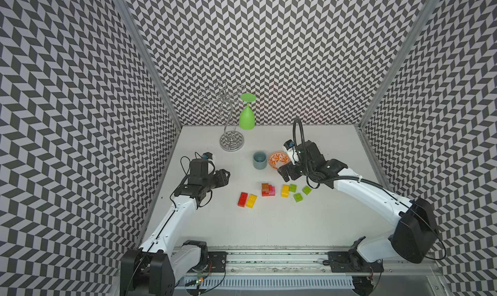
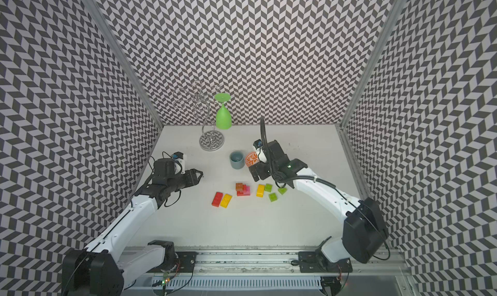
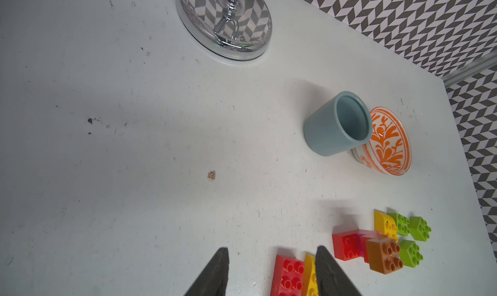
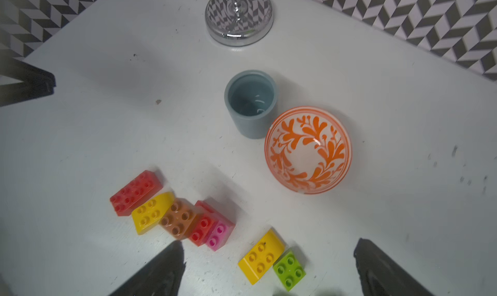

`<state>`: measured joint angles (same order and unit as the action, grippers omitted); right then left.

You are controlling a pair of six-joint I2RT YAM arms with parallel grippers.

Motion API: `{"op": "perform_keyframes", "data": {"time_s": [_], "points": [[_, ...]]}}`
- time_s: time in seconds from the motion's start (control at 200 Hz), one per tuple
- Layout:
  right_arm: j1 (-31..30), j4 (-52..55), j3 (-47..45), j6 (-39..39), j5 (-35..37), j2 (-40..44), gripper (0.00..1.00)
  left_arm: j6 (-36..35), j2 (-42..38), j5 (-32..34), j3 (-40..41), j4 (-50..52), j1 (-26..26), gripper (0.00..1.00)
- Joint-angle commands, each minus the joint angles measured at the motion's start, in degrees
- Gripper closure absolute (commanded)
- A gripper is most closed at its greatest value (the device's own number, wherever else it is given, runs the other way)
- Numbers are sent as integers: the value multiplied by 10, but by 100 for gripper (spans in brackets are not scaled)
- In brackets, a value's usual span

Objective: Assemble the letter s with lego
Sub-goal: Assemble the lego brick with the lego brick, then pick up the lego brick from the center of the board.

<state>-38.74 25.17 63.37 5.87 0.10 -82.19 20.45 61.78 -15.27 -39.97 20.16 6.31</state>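
Observation:
The lego lies loose on the white table in both top views. A red long brick (image 1: 242,199) and a yellow one (image 1: 251,201) lie side by side. To their right is a joined orange-brown, red and pink cluster (image 1: 267,189), then a yellow brick (image 1: 285,190) and three lime green squares (image 1: 297,197). My left gripper (image 1: 226,176) hangs left of the bricks, jaws apart and empty (image 3: 273,249). Between the bowl and the bricks hovers my right gripper (image 1: 286,175), open wide (image 4: 269,243), with the yellow brick (image 4: 261,255) and a green square (image 4: 289,270) on the table below it.
A blue-grey cup (image 1: 260,160) and an orange-patterned bowl (image 1: 277,158) stand together behind the bricks, close to the right gripper. A chrome wire stand (image 1: 231,141) and an upturned green goblet (image 1: 247,117) are at the back. Patterned walls enclose three sides.

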Motion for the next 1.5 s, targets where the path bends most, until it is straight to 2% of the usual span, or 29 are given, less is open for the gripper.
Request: {"op": "perform_keyframes", "data": {"time_s": [0.0,0.045,0.085,0.265,0.416,0.536,0.751,0.876,0.976,1.092,1.317,1.497], "points": [[-29,-66,-59,182,33,50,20,-3,-7,8,4,-9,-6,46],[-35,-70,-79,239,49,61,30,-3,-7,8,4,-9,-7,46],[-45,-66,-95,287,74,66,34,-3,-6,8,4,-9,-7,46],[-91,-6,-89,401,137,26,33,-2,-2,5,4,-11,-8,46],[-105,12,-79,470,132,-19,33,-2,-3,5,4,-11,-8,46],[-106,20,-70,506,129,-37,38,-2,-2,5,4,-10,-9,46],[-105,34,-55,529,127,-77,44,-3,-3,2,3,-10,-9,46],[-105,46,-37,535,131,-109,44,-2,-2,0,3,-10,-9,46],[-104,74,-12,540,149,-136,37,-2,-3,-2,4,-10,-9,46],[-101,84,2,538,155,-156,34,-3,-3,-5,4,-10,-9,46],[-97,86,5,542,158,-181,34,-3,-5,-5,5,-10,-9,46],[-89,83,8,534,158,-198,38,-3,-5,-7,5,-10,-9,46]]}}
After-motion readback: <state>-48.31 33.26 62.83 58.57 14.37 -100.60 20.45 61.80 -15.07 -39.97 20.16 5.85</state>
